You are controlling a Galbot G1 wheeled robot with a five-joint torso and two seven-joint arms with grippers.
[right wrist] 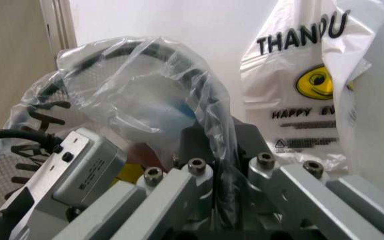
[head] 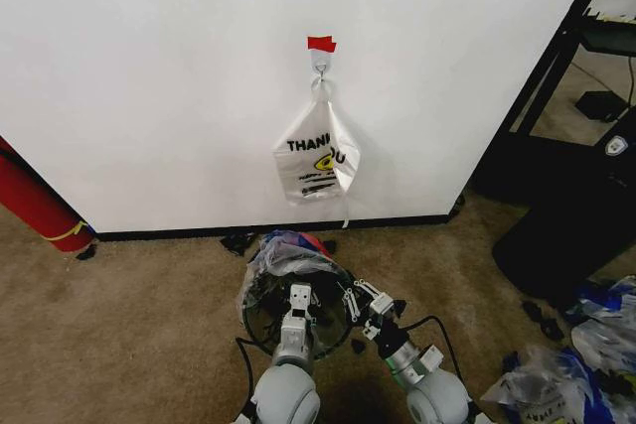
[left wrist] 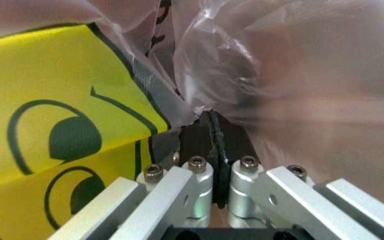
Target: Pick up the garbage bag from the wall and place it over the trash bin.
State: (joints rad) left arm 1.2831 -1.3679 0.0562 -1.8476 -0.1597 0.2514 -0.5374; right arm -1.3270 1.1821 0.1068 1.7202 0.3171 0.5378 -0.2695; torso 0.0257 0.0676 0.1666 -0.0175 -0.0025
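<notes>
Closest to the head camera, the two grey arms reach forward and down over the small round black wire-mesh trash bin [head: 294, 297] standing on the brown carpet; the left gripper [head: 299, 297] sits over the bin's middle, the right gripper [head: 362, 303] at the bin's right rim, so both are at the bin and about equally near the work. In the left wrist view the left fingers [left wrist: 199, 180] are pinched together on a fold of the thin see-through garbage bag with the yellow smiley print [left wrist: 58, 135], the film billowing just beyond them; in the right wrist view the right fingers [right wrist: 202, 182] are likewise closed on a strip of the same clear film, which arches over the bin's dark rim. The bag [head: 288, 255] thus lies already draped across the bin's far edge, bunched toward the white wall [head: 149, 76], its mouth running left to right between the two grips; spreading it seems to call for drawing the film toward the near rim. An opaque white bag lettered "THANK YOU" [head: 316, 161] hangs from a small hook [head: 320, 65] under a red tape mark [head: 321, 44], well apart above.
</notes>
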